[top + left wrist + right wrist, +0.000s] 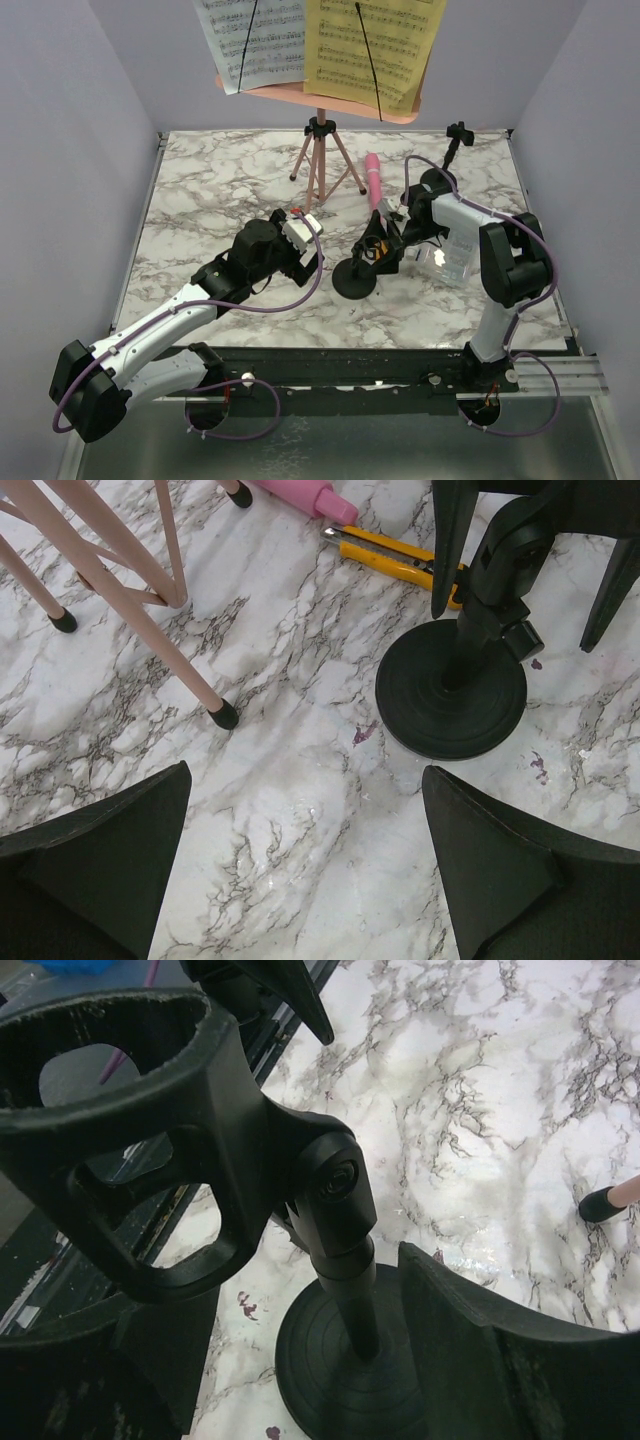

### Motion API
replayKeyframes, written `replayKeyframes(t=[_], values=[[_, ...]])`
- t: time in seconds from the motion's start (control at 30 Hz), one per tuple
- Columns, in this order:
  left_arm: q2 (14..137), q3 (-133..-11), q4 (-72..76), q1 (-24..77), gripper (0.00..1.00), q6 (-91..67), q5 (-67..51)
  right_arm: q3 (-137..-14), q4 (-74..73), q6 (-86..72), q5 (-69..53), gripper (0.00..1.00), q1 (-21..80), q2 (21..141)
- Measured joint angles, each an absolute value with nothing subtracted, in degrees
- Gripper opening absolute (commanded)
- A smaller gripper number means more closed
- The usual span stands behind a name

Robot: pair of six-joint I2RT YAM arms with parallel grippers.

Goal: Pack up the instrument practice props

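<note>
The landmark is the black round-based mic mount (pixel 355 275), standing upright near the middle of the marble-patterned bench (pixel 200 200). The right end effector (pixel 515 630) straddles its stem well above the base. Its jaws are open with a gap on the outer side, so nothing is gripped. The left end effector (pixel 305 775) hovers just left of the mount over bare bench, spread wide and empty. A yellow-and-black cutter (pixel 390 552) lies just behind the mount's base, partly hidden by a right finger. Beyond the cutter lies the pink toy microphone (pixel 375 180). Behind and to the left of the mount stands the pink tripod (pixel 320 160), its nearest black-tipped foot close to the base but apart from it. The tripod carries the pink music rack (pixel 330 100), which holds a white sheet-music page (pixel 255 40) and a yellow sheet-music page (pixel 375 45). Both pages show printed staves, but their writing is too small to read. A second mic mount (pixel 457 140) stands far behind and to the right. A clear plastic box (pixel 447 262) sits just right of the mount, under the right wrist. No brand or label is legible.
</note>
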State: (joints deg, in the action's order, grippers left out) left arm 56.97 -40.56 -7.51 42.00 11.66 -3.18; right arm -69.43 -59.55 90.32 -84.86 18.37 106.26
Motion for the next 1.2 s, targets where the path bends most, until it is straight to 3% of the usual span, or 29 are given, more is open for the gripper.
replayKeyframes(t=[0.43, 0.9, 1.2], values=[[56.97, -40.56, -7.6, 42.0, 0.99, 11.73, -3.18, -71.7, -59.57, 88.05, -83.15, 0.5, 21.32, 107.9], [56.95, -40.56, -7.64, 42.0, 0.99, 11.92, -3.18, -71.18, -56.93, 85.91, -82.32, 0.14, 21.32, 107.02], [56.97, -40.56, -7.66, 42.0, 0.99, 11.92, -3.16, -68.05, -55.02, 78.65, -77.73, 0.07, 21.32, 98.59]])
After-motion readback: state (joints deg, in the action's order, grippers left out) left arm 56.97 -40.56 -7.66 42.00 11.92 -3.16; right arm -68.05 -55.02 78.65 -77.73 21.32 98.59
